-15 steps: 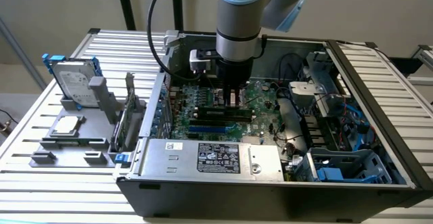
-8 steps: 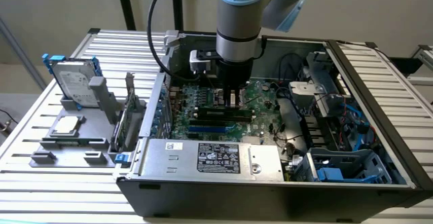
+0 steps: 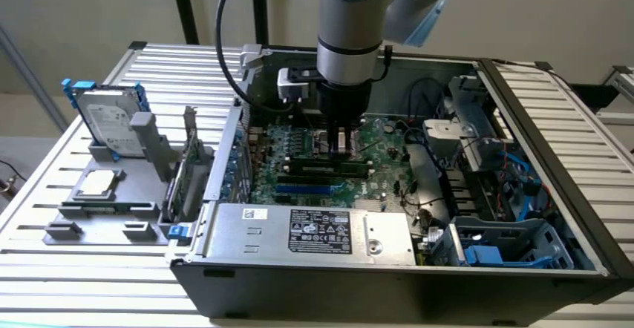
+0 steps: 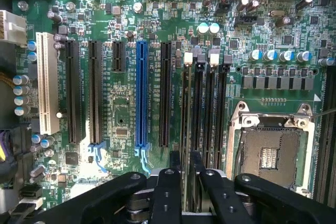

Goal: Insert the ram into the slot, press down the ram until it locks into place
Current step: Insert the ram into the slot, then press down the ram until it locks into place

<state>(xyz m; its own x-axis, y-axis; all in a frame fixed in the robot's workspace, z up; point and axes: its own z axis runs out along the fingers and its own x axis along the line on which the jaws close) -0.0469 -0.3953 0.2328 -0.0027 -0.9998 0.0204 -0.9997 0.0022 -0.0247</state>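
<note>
The ram (image 3: 324, 168) is a thin green stick with dark chips. It stands on edge in a black slot (image 3: 297, 164) on the motherboard inside the open computer case. In the wrist view the ram (image 4: 187, 129) is seen edge-on in the slot (image 4: 187, 77), the one of the parallel black memory sockets nearest the expansion slots. My gripper (image 3: 340, 142) hangs straight down over the stick. Its black fingers (image 4: 175, 171) stand on either side of the ram's top edge with a small gap, so the gripper (image 4: 186, 169) is open and holds nothing.
Other black memory sockets (image 4: 219, 108) lie beside the slot, next to the CPU socket (image 4: 270, 153). A blue slot (image 4: 140, 93) and black expansion slots lie on the other side. The power supply (image 3: 307, 231) fills the case front, cables (image 3: 476, 172) crowd the exterior view's right, and a hard drive (image 3: 109, 124) stands outside.
</note>
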